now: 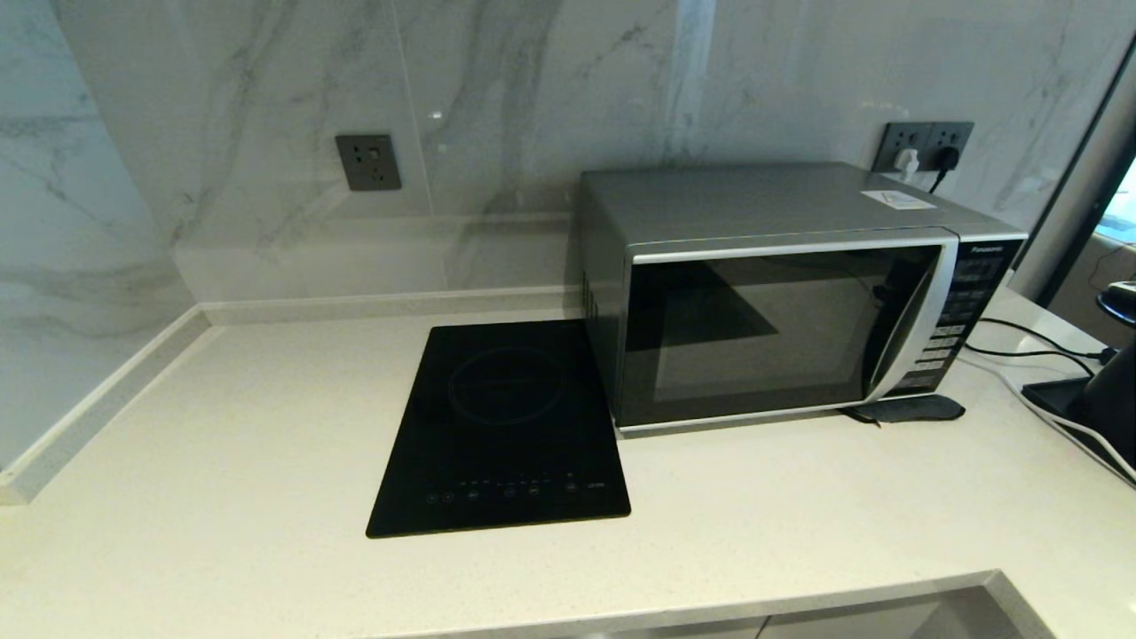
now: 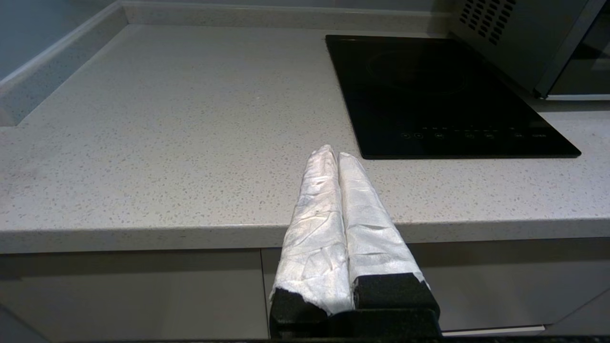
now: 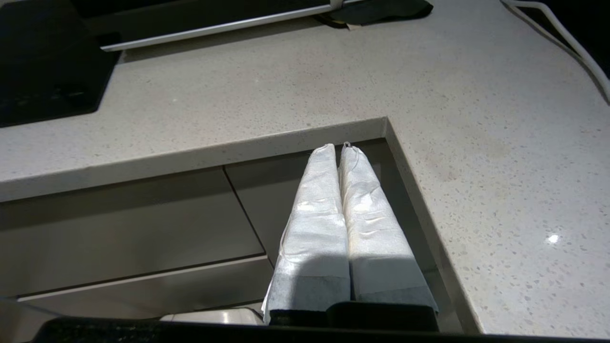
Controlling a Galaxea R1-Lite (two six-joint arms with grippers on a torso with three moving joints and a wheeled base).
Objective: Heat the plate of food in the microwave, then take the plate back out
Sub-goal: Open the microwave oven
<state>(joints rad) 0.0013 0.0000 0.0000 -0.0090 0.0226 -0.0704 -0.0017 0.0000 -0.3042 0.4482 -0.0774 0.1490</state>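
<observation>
The silver-grey microwave [image 1: 781,293] stands at the back right of the counter with its dark glass door closed; its vented side [image 2: 505,33] shows in the left wrist view. The plate of food is out of view in every frame. My left gripper [image 2: 336,152] is shut and empty, its white-wrapped fingers held over the counter's front edge, left of the hob. My right gripper [image 3: 339,147] is also shut and empty, held above the counter's inner corner. Neither arm shows in the head view.
A flat black induction hob [image 1: 501,426] lies left of the microwave. A dark pad [image 1: 910,408] sits under the microwave's front right corner. Cables [image 1: 1034,346] and a black device [image 1: 1096,399] occupy the far right. Wall sockets [image 1: 923,146] are behind.
</observation>
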